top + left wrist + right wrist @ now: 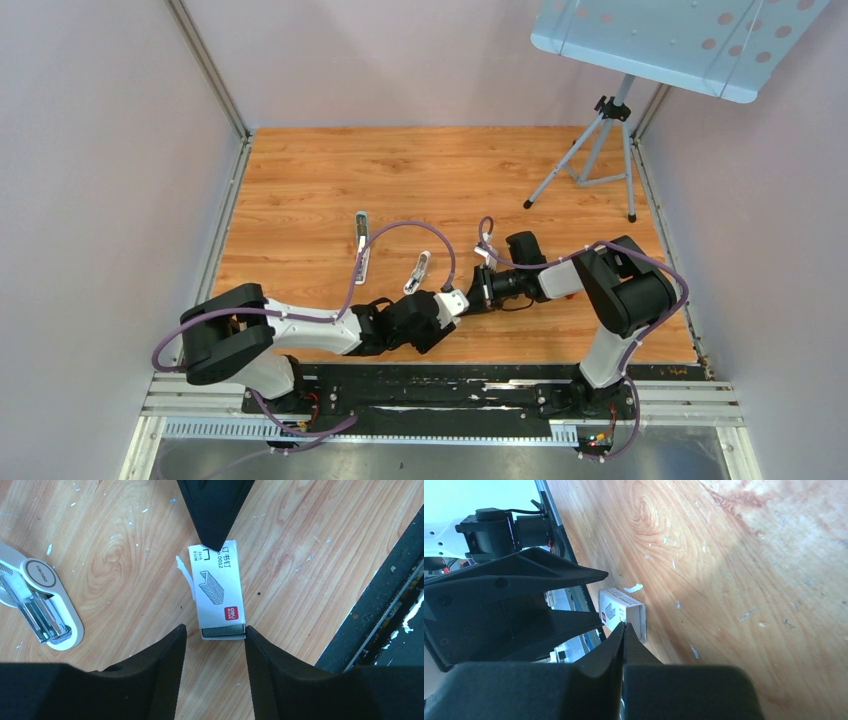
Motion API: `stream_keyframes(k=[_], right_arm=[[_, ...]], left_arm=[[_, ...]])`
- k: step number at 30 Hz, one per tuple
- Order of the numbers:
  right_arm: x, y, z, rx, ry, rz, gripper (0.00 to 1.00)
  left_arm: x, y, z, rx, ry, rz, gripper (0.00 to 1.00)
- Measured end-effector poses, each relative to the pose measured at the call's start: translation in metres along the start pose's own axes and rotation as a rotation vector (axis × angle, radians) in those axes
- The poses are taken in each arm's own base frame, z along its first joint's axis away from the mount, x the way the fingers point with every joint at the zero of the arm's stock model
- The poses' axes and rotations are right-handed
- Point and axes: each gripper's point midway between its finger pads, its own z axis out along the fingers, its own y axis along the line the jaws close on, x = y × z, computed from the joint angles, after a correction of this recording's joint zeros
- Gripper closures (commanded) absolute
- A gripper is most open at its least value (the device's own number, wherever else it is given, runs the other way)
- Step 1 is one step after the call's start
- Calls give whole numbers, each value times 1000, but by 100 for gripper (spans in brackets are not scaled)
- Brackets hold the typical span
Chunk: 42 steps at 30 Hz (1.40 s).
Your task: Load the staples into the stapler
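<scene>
The stapler (42, 602) lies open on the wood at the left of the left wrist view, its metal channel showing; from above the stapler (418, 272) is just beyond both grippers. A small white box with a red mark (220, 587) lies flat, and the grey staples (223, 629) show in its open near end. My left gripper (215, 627) is open and straddles that end, its right finger at the box's corner. My right gripper (624, 626) is shut, its tip resting on the far end of the box (621, 611).
A white paper scrap (186, 577) lies by the box. Another slim white-and-silver piece (361, 245) rests farther left. A tripod (600, 160) stands at the back right under a light panel (680, 40). The black base rail (380, 605) borders the near edge.
</scene>
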Motion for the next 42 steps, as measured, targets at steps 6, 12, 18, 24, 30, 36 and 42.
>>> stream_keyframes(k=[6,12,18,24,30,36,42], right_arm=[[-2,1,0,-3,-6,-8,100],[-1,0,0,-2,-7,-5,100],[0,-2,-4,4,-10,5,100],[-2,-4,-9,13,-18,10,100],[-6,-5,-17,23,-44,19,100],[-9,-9,-32,44,-81,40,100],[-11,-14,-52,84,-125,69,100]], left_arm=[[2,-1,0,4,4,-2,60],[2,-1,0,4,4,-2,63],[2,-1,0,4,4,-2,63],[2,-1,0,4,4,-2,63],[2,-1,0,4,4,-2,63],[2,-1,0,4,5,-2,62],[2,-1,0,4,4,-2,62]])
